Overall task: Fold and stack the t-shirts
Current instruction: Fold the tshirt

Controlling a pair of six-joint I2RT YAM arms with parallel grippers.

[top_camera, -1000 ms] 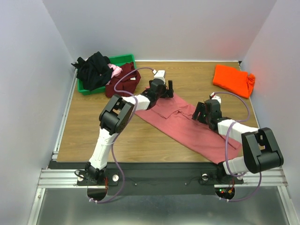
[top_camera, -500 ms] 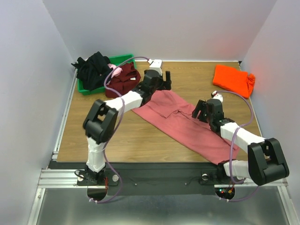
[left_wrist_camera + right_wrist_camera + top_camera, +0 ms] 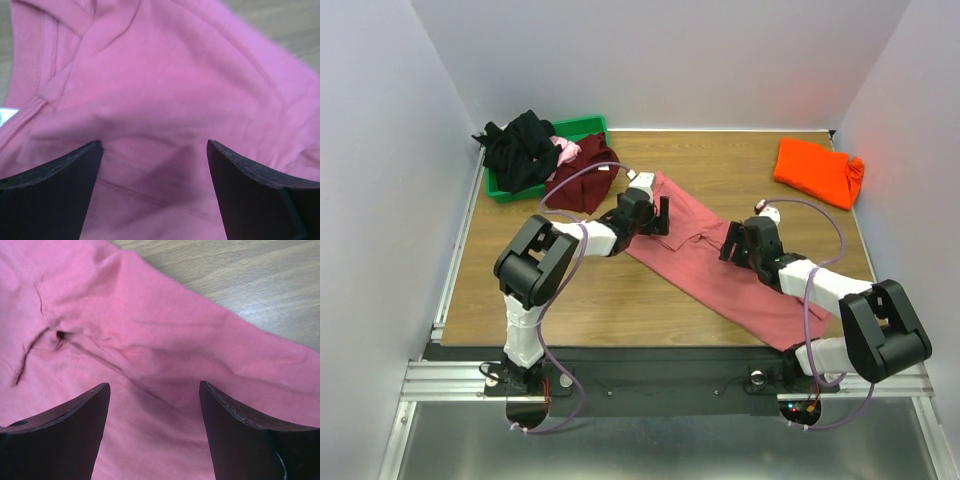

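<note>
So, overhead: salmon-pink t-shirt (image 3: 695,255) lay diagonally on table (image 3: 473,280), left gripper (image 3: 661,216) at its collar end, right gripper (image 3: 729,247) mid-body. Left wrist: jaws wide, empty. Right wrist: parted, empty. Should pinch a single edge, lift together.

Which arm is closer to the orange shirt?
Right. The right arm reaches over the pink shirt, on the near side of the orange shirt; the left arm is farther left, at the pink shirt's collar end.

Far left, the black shirt (image 3: 520,150) hides most of the green bin (image 3: 583,127); only a scrap of light pink shirt (image 3: 563,151) shows. The frame edge cuts the white label (image 3: 7,115).
</note>
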